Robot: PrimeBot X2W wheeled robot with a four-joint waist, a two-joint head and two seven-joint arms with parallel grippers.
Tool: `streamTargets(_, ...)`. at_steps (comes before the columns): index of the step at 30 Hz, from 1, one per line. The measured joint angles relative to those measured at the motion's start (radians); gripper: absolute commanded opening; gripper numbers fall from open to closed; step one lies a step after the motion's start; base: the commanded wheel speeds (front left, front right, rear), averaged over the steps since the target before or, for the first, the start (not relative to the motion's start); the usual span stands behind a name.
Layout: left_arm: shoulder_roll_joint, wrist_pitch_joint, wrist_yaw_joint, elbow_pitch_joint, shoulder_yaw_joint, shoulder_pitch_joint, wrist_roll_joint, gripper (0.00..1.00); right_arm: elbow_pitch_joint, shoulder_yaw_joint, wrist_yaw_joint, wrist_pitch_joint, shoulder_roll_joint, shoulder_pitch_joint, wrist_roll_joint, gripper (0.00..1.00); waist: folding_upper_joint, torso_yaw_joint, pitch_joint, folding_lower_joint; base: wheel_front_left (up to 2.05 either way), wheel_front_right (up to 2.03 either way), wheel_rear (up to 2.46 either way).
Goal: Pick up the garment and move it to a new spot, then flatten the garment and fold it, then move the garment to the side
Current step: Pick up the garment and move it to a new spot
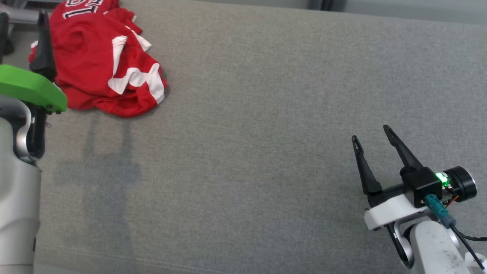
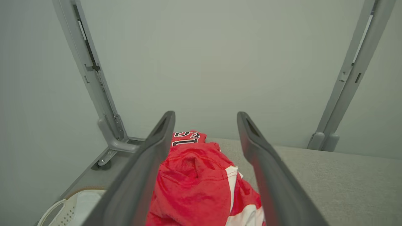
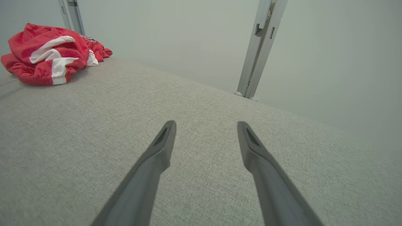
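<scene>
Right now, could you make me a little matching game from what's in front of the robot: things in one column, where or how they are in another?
Things:
1. red garment
2. left end effector
3. right end effector

Place or state:
A. open, above bare grey surface, lower right of the head view
B. crumpled in a heap, far left
C. open, right beside the heap

Pairs: 1-B, 2-C, 3-A
</scene>
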Motion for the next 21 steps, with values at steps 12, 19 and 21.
streamTargets(12,0.078,0.067,0.0,0.237,-0.166,-0.071,-0.073,1.0,-0.027,-0.018,0.0,0.0,0.0,-0.022,-0.026,1.0,0.0,-0.093,0.163,0.0,0.0,0.0,0.0)
streamTargets(19,0.111,0.068,0.0,0.346,-0.228,-0.107,-0.098,1.0,-0.032,-0.026,0.0,0.0,-0.001,-0.025,-0.028,1.0,0.0,-0.136,0.238,0.0001,0.0,0.0,0.0)
streamTargets(21,0.122,0.057,0.005,0.374,-0.227,-0.123,-0.093,1.0,-0.035,-0.026,0.0,0.0,0.0,-0.027,-0.028,1.0,0.0,-0.143,0.249,0.0,0.0,0.0,0.0)
